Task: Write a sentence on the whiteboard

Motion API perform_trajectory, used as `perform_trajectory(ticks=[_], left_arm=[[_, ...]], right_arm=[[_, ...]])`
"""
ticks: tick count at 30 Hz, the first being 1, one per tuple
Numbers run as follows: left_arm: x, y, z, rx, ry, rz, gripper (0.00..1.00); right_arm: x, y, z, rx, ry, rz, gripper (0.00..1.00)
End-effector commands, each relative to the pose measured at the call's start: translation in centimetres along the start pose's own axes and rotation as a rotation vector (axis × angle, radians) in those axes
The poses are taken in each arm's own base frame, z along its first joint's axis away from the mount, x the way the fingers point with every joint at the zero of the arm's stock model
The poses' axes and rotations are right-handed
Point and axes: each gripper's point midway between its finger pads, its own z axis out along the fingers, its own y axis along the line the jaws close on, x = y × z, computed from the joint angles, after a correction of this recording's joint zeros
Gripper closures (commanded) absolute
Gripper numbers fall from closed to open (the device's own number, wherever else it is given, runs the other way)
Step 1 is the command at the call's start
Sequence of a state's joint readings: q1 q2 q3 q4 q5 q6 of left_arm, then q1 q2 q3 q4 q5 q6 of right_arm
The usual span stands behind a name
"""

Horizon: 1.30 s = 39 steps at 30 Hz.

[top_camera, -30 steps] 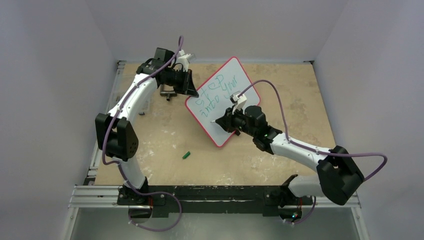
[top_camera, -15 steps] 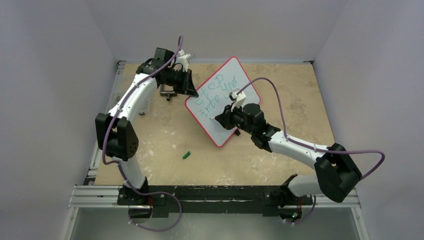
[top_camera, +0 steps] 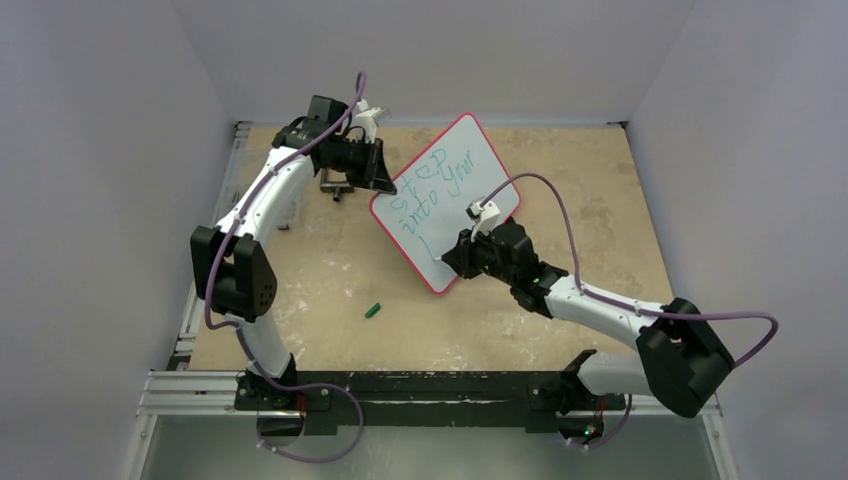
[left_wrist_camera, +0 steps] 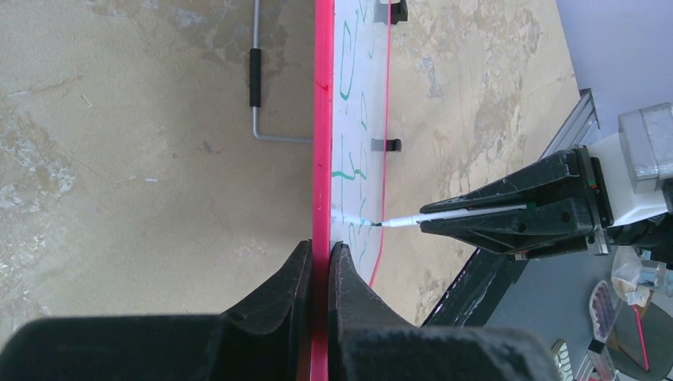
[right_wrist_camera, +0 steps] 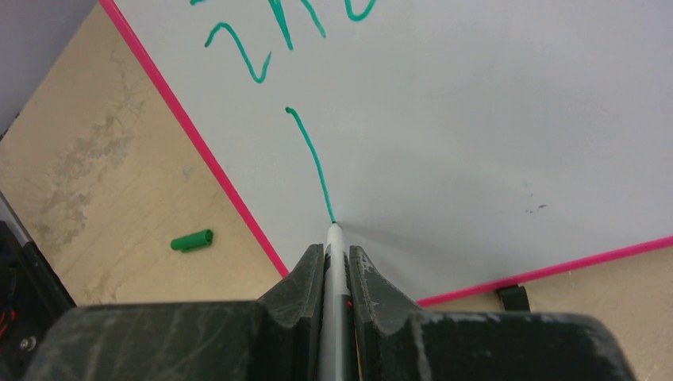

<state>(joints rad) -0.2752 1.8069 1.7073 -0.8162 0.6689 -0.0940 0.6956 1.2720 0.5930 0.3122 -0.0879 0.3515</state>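
Observation:
The whiteboard (top_camera: 472,150), white with a red rim, lies slanted at the table's middle back. Two lines of the green sentence (top_camera: 432,190) read "step" and "into your". My left gripper (top_camera: 385,180) is shut on the board's red rim (left_wrist_camera: 321,159) at its far left edge, one finger on each face. My right gripper (top_camera: 452,257) is shut on a white marker (right_wrist_camera: 336,246) over the board's near corner. The marker tip touches the board at the end of a single green stroke (right_wrist_camera: 311,163) below "into". The marker also shows in the left wrist view (left_wrist_camera: 413,220).
A green marker cap (top_camera: 373,310) lies on the tan table left of the board's near corner, and shows in the right wrist view (right_wrist_camera: 191,240). A bent metal rod with a black grip (left_wrist_camera: 255,75) lies behind the board. Grey walls enclose the table.
My right gripper has moved down the board toward its near corner with the marker, leaving a new green stroke on the third line. The left arm and the board have not moved.

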Motion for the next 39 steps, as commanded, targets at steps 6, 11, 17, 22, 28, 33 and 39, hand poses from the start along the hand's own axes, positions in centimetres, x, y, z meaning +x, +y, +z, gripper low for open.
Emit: perform_trajectory(ticks=[6,11,17,22,28,33,39], left_arm=[[-0.3,1.5,0.1,-0.079,-0.002,0.030,1.00],[-0.2,1.6,0.1,-0.082,-0.001,0.028,1.00],[-0.2,1.6,0.1,-0.081,-0.001,0.028,1.00],[-0.3,1.4,0.0,-0.076,-0.005,0.028,1.00],[-0.4,1.4,-0.1,-0.078,-0.007,0.030,1.00],[-0.3,1.4,-0.1,-0.078,-0.006,0.029,1.00],[-0.4,1.3,-0.2,-0.077,-0.009,0.030,1.00]], right_arm=[[-3.0,1.5,-1.5,-0.014,-0.039,-0.007,1.00],[-6.3,2.8,-1.0,-0.048,-0.107,-0.031,1.00],[-8.6,3.1,0.5,-0.042,-0.141,-0.056,1.00],[-9.0,3.1,1.5,-0.036,-0.143,-0.053,1.00],[-8.8,2.8,2.3,-0.024,-0.137,-0.041,1.00],[-8.5,1.9,2.5,0.021,-0.132,-0.037,1.00],[-7.8,0.6,2.6,0.086,-0.115,-0.024,1.00]])
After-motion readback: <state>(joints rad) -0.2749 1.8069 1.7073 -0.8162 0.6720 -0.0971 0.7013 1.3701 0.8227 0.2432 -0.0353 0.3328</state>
